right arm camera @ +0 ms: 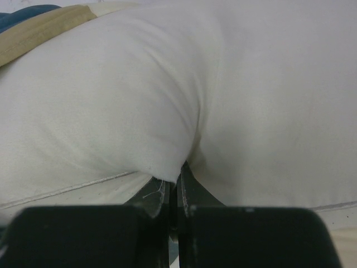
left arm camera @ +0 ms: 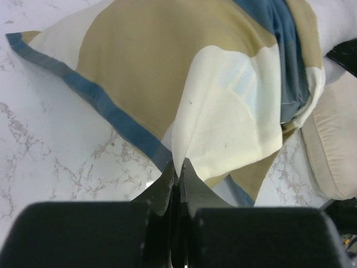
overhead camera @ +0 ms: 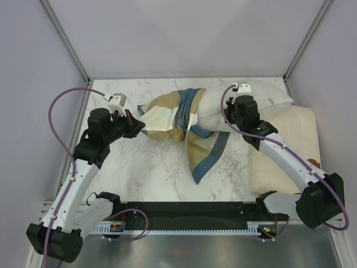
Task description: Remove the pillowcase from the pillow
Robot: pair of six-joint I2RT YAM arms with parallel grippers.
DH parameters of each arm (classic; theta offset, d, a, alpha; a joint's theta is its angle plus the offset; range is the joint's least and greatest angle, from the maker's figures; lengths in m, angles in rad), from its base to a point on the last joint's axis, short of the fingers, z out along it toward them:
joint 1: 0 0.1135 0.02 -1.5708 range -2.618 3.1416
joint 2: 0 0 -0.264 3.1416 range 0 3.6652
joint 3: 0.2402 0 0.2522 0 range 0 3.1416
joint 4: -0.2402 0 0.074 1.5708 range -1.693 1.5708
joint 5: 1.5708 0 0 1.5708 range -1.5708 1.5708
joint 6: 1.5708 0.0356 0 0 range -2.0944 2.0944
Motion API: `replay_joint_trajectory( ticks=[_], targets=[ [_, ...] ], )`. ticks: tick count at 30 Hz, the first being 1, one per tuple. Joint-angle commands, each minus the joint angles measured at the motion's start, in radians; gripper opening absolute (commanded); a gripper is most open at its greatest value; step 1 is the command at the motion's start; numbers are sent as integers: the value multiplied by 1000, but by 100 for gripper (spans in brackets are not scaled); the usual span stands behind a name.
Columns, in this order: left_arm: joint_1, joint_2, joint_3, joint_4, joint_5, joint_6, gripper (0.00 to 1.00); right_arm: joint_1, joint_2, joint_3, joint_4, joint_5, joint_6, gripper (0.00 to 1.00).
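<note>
One marble table (overhead camera: 162,167) is walled in on its left, far and right sides. Its widest bare stretch lies in front of the bedding, towards the near edge and the left.

There are two pillows. The plump off-white pillow (overhead camera: 211,114) lies along the far edge, from the middle to the right. A flatter cream pillow (overhead camera: 301,125) lies against the right edge, just beside it.

The one pillowcase (overhead camera: 167,114) is bunched over the off-white pillow's left end, so the right part is bare. A blue-edged flap trails towards the near edge.

There are two grippers. The left gripper (left arm camera: 177,167) has its jaws pinched together on a cream corner of the pillowcase, at its left side. The right gripper (right arm camera: 177,173) is clamped on a fold of the off-white pillow's bare fabric.
</note>
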Motion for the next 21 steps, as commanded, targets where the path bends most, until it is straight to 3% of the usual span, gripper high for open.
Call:
replay_joint_trajectory(
  ticks=[1, 6, 15, 21],
  targets=[
    [8, -12, 9, -41, -131, -13, 2, -18, -18, 16, 11, 97, -3, 0],
    [96, -28, 39, -112, -278, -1, 2, -33, -15, 40, -1, 110, -11, 0],
    [425, 20, 44, -112, -193, -45, 2, -79, -27, 83, -6, 77, 9, 0],
    [560, 35, 26, -82, -226, -71, 2, -92, -32, 91, -7, 48, 10, 0]
  ],
)
